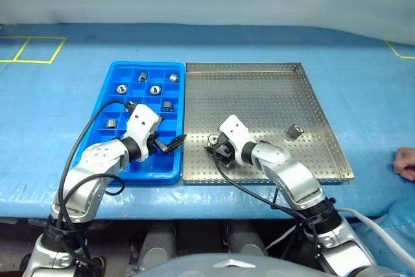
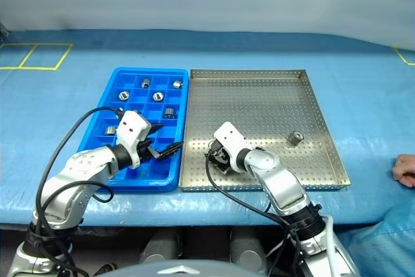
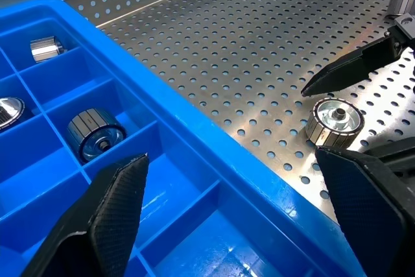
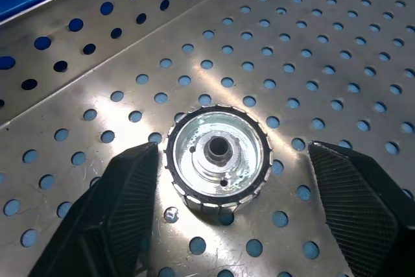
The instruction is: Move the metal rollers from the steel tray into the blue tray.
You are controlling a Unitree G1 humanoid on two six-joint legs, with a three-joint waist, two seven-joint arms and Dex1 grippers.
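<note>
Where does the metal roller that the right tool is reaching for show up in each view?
Left eye view: small shiny silver metal roller on the perforated steel tray's floor, near its front left corner.
Right eye view: same spot.
Left wrist view: between black fingers, past the blue plastic tray.
Right wrist view: centred, standing on end.
Shared landmark: the steel tray's perforated floor.

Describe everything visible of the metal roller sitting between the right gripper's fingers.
The metal roller is a small shiny silver cylinder with a ribbed outer wall, a recessed end face and a hollow centre hub. It stands on end on the steel tray's perforated floor, near the rim beside the blue tray. The right gripper straddles it, fingers apart, not touching it.
</note>
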